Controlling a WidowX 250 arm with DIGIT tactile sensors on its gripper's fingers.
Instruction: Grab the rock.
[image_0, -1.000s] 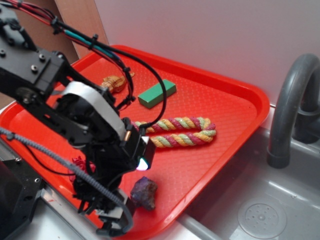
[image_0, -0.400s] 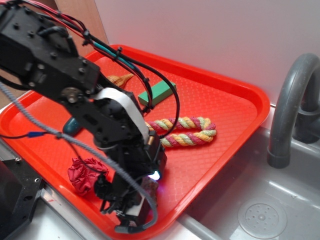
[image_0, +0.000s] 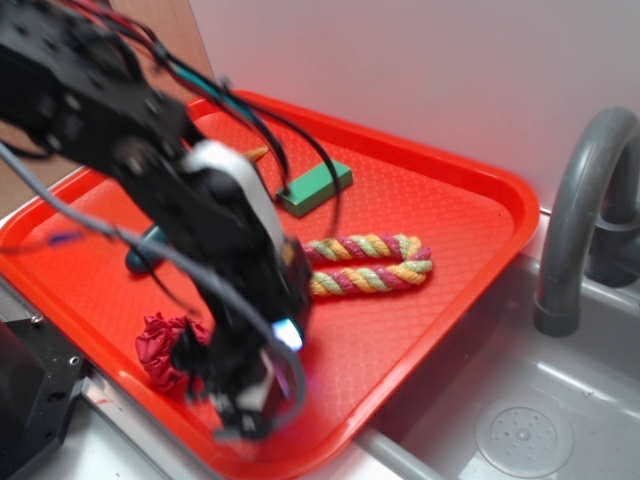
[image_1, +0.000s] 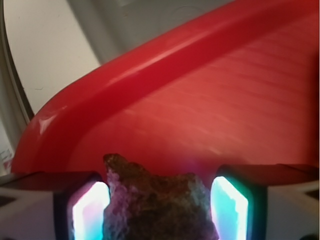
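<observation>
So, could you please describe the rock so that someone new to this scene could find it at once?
Start at the red tray and go to its near rim, where the gripper is lowered. The rock sits between the two glowing fingers. It is rough, jagged and grey-brown, unlike the wrinkly red ball beside the arm.

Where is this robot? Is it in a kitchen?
Probably a play kitchen or a test bench made to look like one. There's a grey sink with a curved faucet, and beside it a red tray holding a rope toy and a green block.
</observation>
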